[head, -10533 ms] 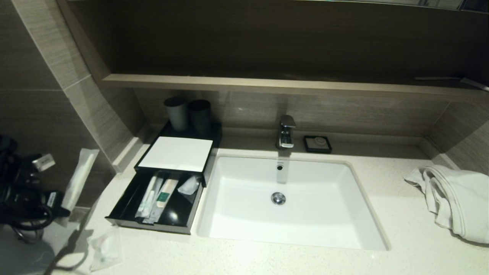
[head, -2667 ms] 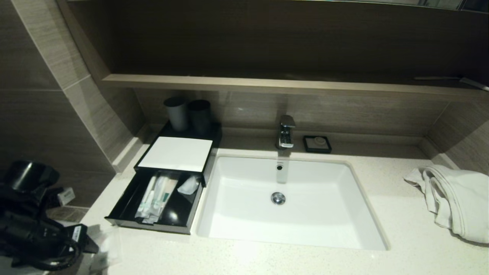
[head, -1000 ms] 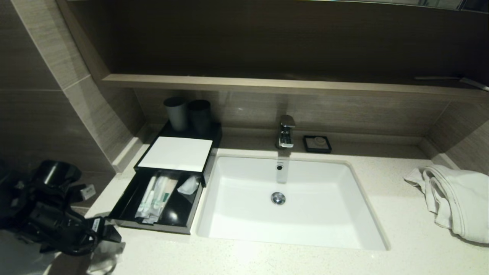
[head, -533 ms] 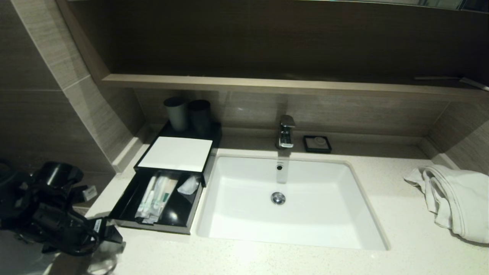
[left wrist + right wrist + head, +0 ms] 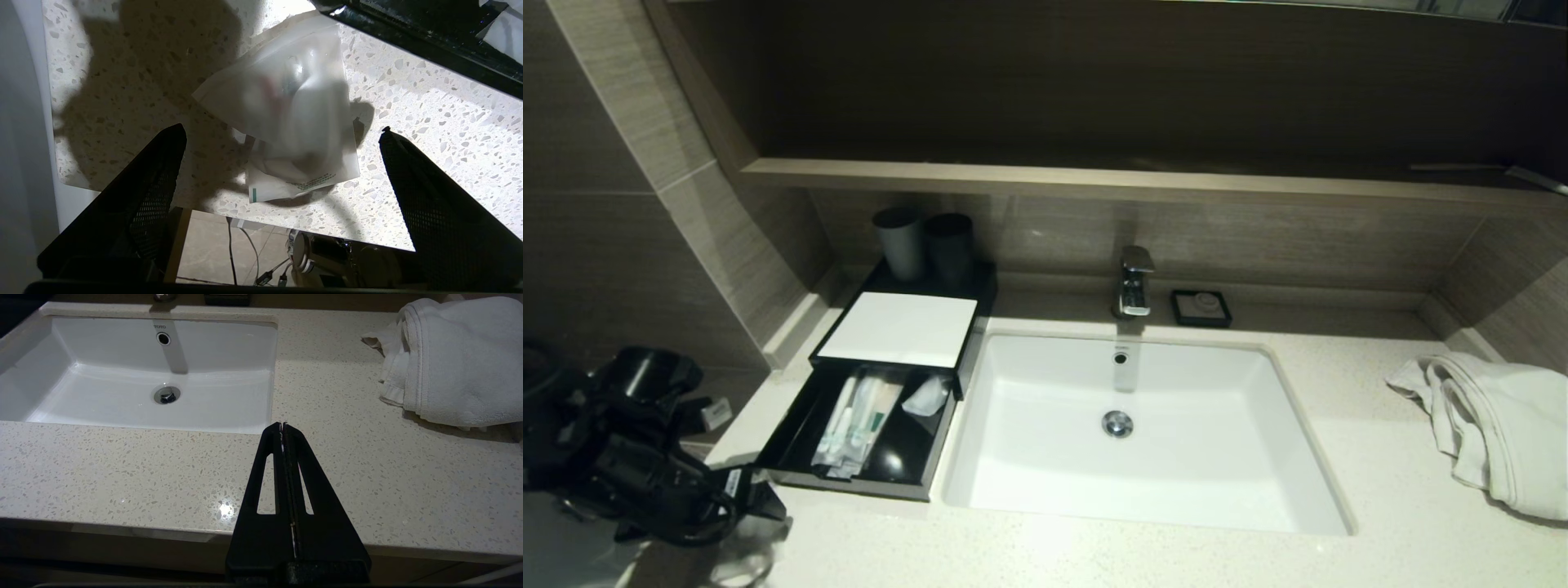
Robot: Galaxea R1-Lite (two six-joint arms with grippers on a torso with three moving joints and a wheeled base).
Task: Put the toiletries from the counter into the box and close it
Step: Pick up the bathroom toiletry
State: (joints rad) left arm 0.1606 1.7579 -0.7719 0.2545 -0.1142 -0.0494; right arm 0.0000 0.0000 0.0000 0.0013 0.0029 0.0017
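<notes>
Now we hold our left gripper [image 5: 282, 134] with its black fingers spread wide above the frosted plastic toiletry pouch [image 5: 292, 122], which lies flat on the speckled stone counter [image 5: 429, 106] just beside the open black drawer box [image 5: 849, 482]. Our right gripper [image 5: 282, 426], fingers pressed together, hangs over the counter's front edge near the white sink [image 5: 229, 412] and the crumpled white towel [image 5: 449, 355].

1. Speckled stone-look surface [image 5: 429, 106], polished, catching glare.
2. Frosted, crinkled plastic packet [image 5: 292, 118], semi-translucent.
3. Glossy black box [image 5: 792, 441]; matt white top.
4. Shiny white ceramic sink [image 5: 1307, 457]; chrome faucet [image 5: 1134, 282].
5. Soft white terry towel [image 5: 453, 359].
</notes>
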